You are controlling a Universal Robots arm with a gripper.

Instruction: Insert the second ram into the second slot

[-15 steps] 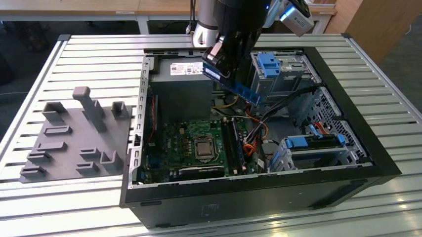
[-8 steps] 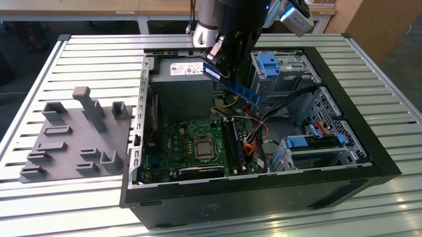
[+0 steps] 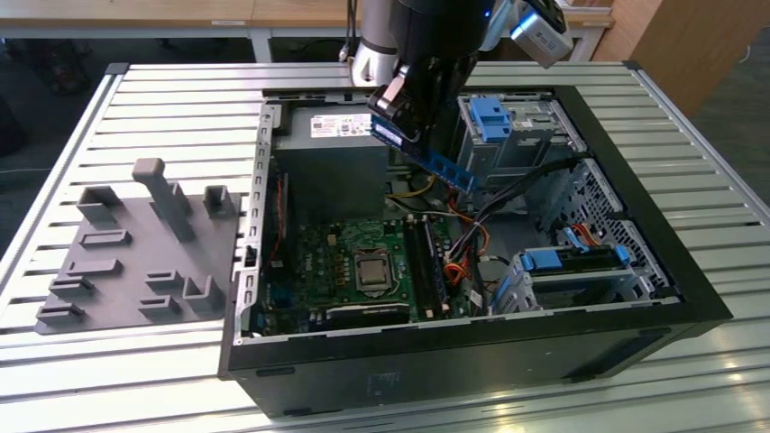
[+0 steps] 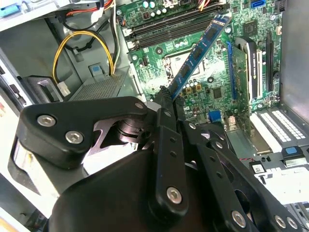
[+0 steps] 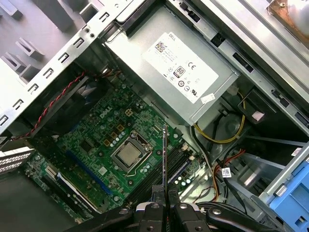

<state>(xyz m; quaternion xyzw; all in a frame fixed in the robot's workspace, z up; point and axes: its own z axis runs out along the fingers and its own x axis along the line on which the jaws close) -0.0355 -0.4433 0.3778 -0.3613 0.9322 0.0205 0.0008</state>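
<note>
In the exterior view, a grey fixture tray (image 3: pixel 121 262) lies on the slatted table (image 3: pixel 180 90) at nine o'clock from the open computer case (image 3: pixel 481 347). Above the case, the gripper (image 3: pixel 403 101) has its fingers pinched tight near the middle of the second ram (image 3: pixel 424 153). The stick hangs in the air, tilted, with one end pointing toward five o'clock. The memory slots (image 3: pixel 427 262) lie on the motherboard (image 3: pixel 325 271) at six o'clock from the stick, well apart from it. By my judgement the pick-up is done, while the stick is not yet lined up or seated in its slot. Whether a neighbouring slot already carries a stick I cannot tell. In the second wrist view the second ram (image 4: pixel 198 50) juts out from the gripper (image 4: pixel 164 96) over the board. As for writing, the power supply (image 5: pixel 140 29) bears a white label (image 5: pixel 186 67) with printed lines and marks, which I leave unread.
</note>
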